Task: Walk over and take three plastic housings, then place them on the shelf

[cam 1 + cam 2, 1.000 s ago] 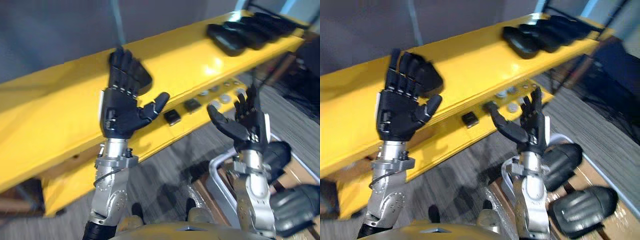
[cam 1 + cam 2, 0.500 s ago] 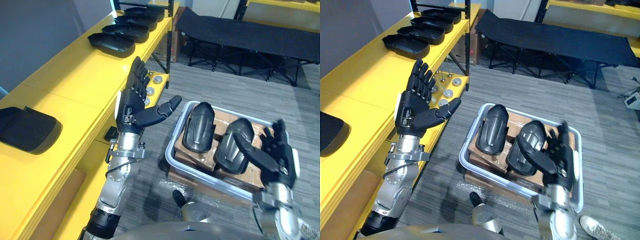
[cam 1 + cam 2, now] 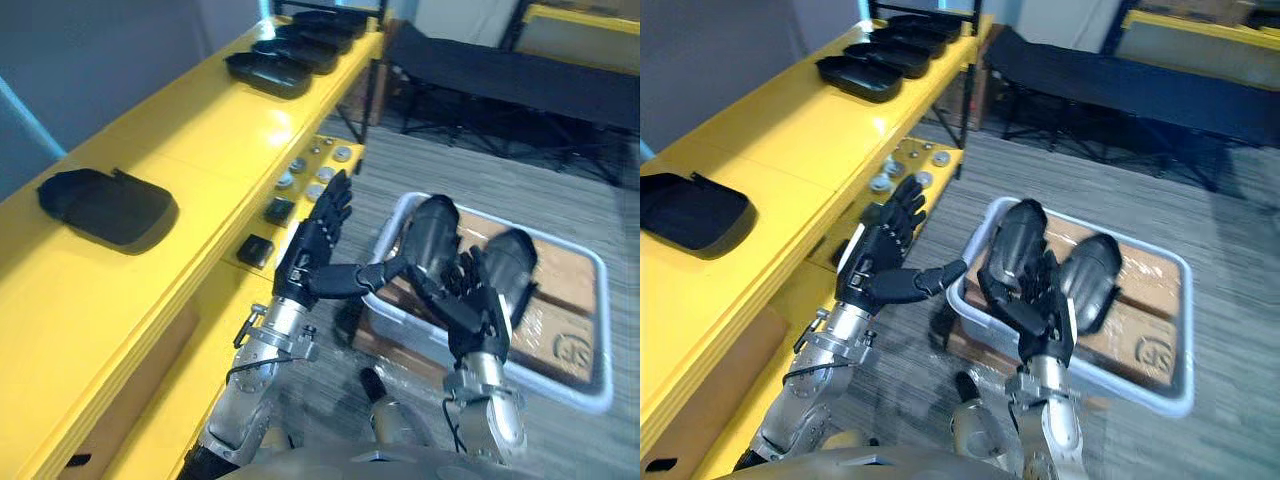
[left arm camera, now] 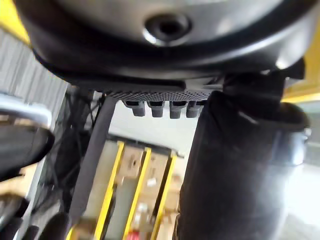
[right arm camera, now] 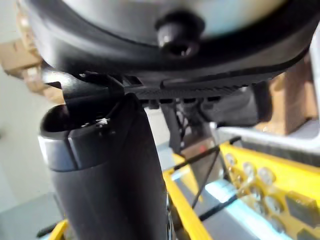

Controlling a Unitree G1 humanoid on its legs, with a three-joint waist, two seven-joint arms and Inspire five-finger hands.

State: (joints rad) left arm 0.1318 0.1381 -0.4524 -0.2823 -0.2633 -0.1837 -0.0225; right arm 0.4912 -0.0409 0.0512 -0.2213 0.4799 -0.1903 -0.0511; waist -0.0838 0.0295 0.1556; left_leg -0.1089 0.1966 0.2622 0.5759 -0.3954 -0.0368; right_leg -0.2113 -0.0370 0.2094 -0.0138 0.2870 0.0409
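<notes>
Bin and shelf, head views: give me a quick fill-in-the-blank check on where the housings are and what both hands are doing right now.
1. The bin on the floor holds ___ black housings.
2. The left hand and the right hand are both ___, holding nothing.
3. The housing nearest the robot lies on top of the ___ shelf.
4. That shelf runs along the robot's ___ side.

Missing words: two; open; yellow; left

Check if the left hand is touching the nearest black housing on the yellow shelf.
Apart. The left eye view shows the open left hand past the front edge of the shelf, bare yellow surface separating it from the housing.
</notes>
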